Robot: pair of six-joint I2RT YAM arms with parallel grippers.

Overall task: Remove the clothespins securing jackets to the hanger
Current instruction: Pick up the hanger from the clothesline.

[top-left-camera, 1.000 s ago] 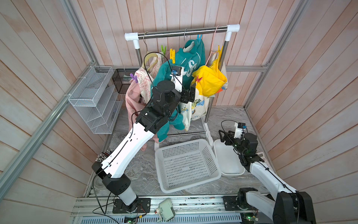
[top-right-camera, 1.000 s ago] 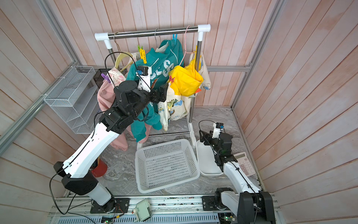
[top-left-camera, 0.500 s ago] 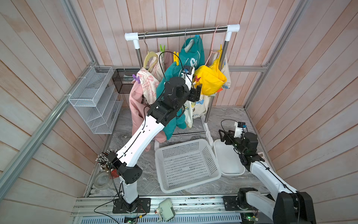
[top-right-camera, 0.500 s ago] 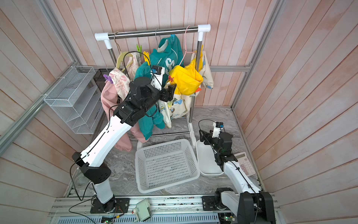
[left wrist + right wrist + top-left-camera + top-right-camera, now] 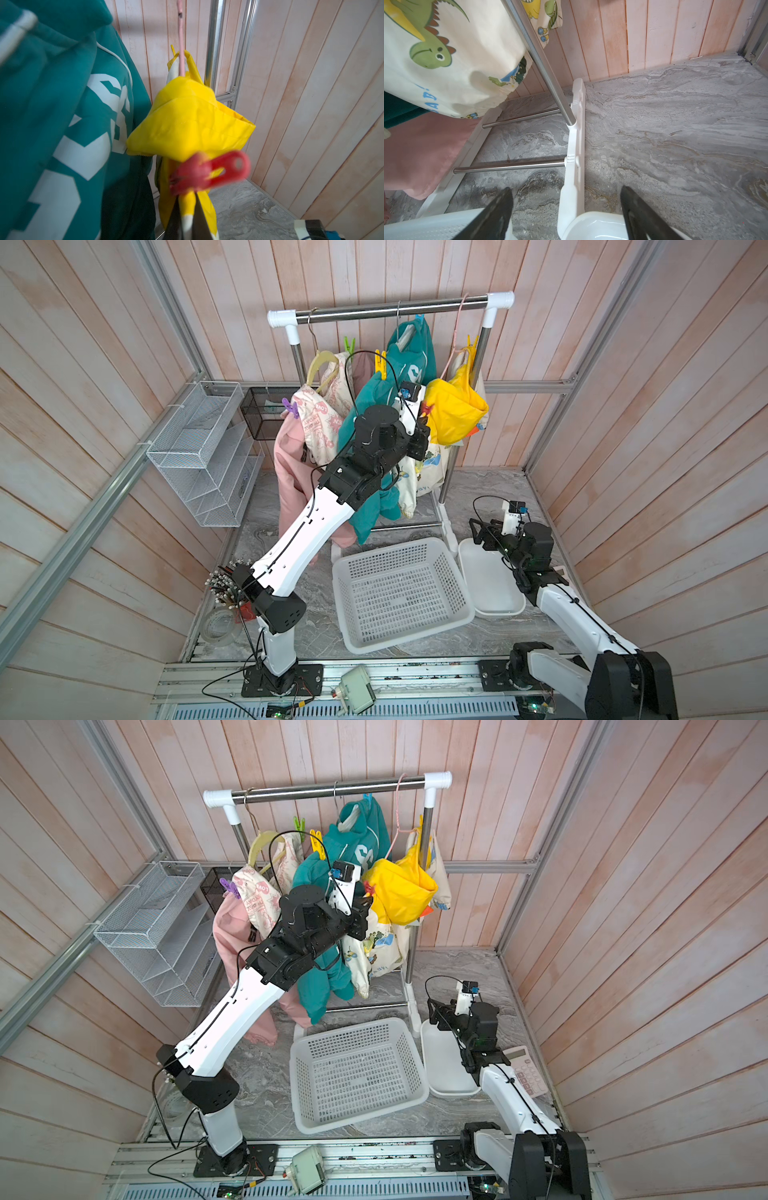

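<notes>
The left claw is seen shut, its tips right at the red clothespin, which is clipped under the yellow jacket near the right-arm end of the rail. Whether the pin itself is pinched cannot be told. The right claw is held wide open and empty above the white tray.

Three child-size hooded fabric jackets are hanging on the far steel rail: one pink jacket, one teal jacket, one yellow jacket. At least five small plastic clothespins are showing among them: purple clothespin at the left, green clothespin, yellow clothespin, blue clothespin, red clothespin. Two white plastic containers are sitting nearer: one perforated basket, one smooth tub at its right.
</notes>
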